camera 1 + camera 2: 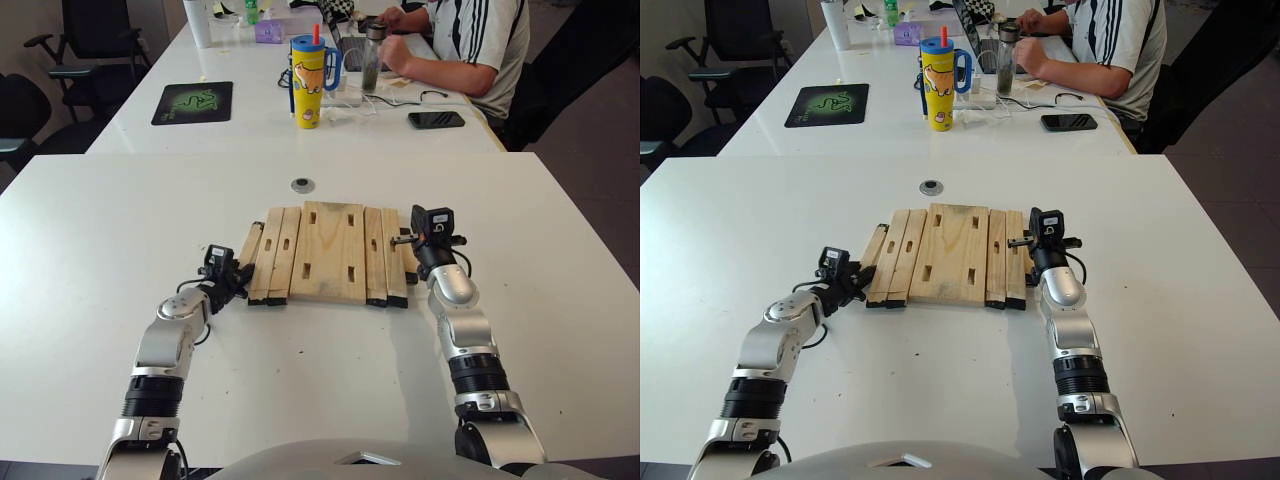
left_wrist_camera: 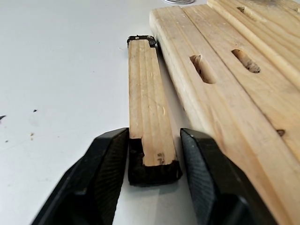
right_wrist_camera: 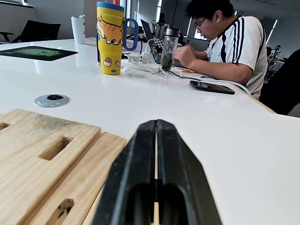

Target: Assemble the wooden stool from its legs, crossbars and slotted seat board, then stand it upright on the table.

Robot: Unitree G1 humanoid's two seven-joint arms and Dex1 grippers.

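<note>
Wooden stool parts lie flat side by side mid-table: the wide slotted seat board (image 1: 328,250), slotted slats (image 1: 275,255) to its left and more slats (image 1: 383,255) to its right. A narrow wooden bar (image 2: 146,93) with dark end caps lies at the far left of the row. My left gripper (image 2: 152,138) is open, its fingers (image 2: 110,164) standing on either side of the bar's near end with small gaps. My right gripper (image 3: 156,129) is shut with nothing held, low over the rightmost slats (image 3: 101,178) at the row's right edge.
A round metal grommet (image 1: 301,185) sits in the table behind the boards. On the far table stand a yellow tumbler (image 1: 310,80), a dark mouse pad (image 1: 192,102) and a phone (image 1: 436,120); a person sits there. Bare tabletop (image 1: 100,250) lies on both sides.
</note>
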